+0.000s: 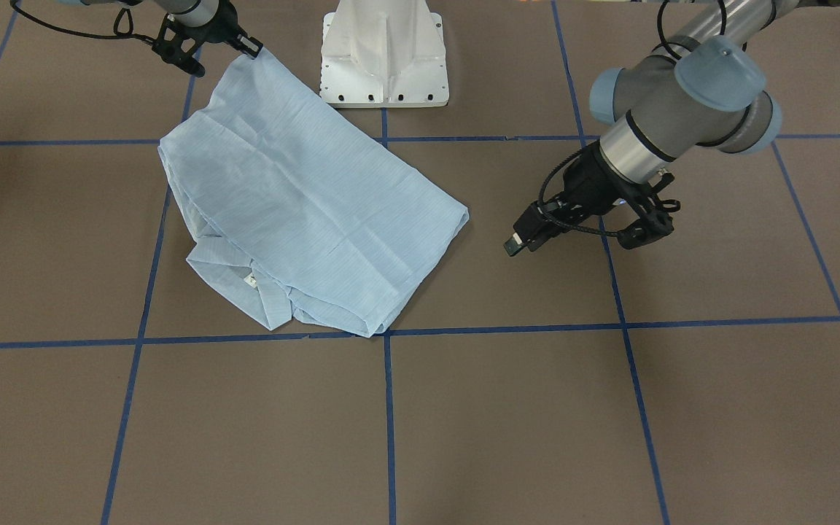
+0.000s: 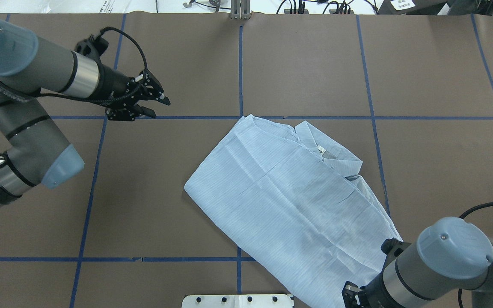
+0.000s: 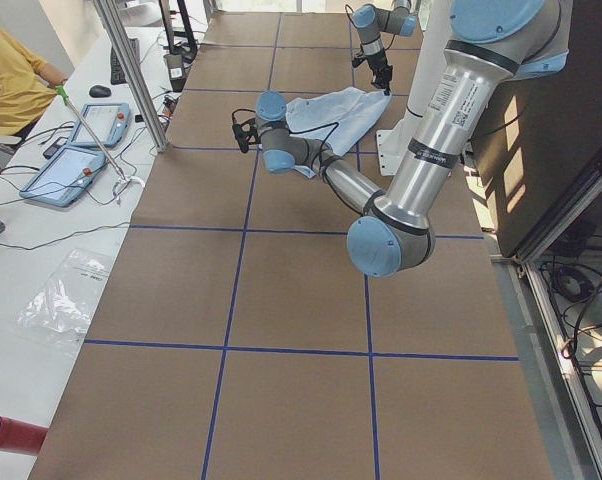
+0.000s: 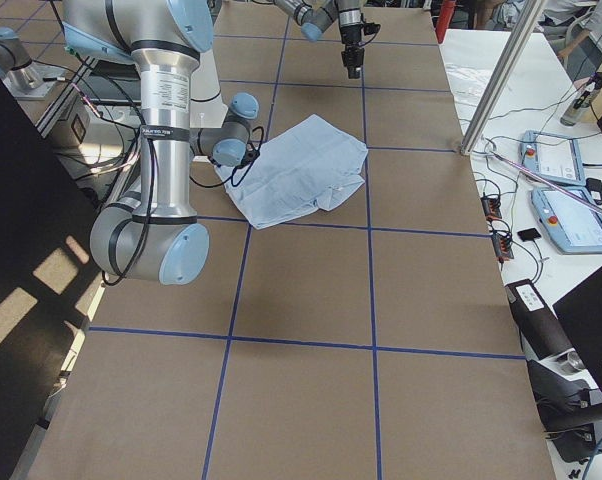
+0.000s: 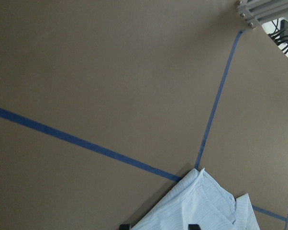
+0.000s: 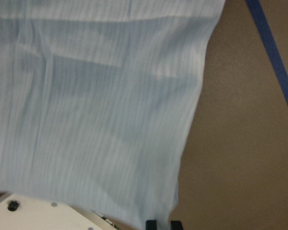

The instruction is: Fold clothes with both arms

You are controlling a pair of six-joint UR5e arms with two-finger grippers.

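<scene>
My right gripper (image 1: 254,49) clenches the near corner of the folded shirt (image 2: 289,201), which lies diagonally on the table (image 2: 144,214) to my right, collar (image 2: 336,156) pointing away from me. Overhead hides that pinch; the front-facing view shows it. My left gripper (image 2: 160,108) gapes empty.

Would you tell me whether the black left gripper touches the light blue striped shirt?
Apart. Overhead view shows bare brown table between the left gripper and the shirt.

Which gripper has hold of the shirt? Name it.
The right gripper: it pinches a raised corner of the shirt. The left gripper hangs open, touching nothing.
</scene>
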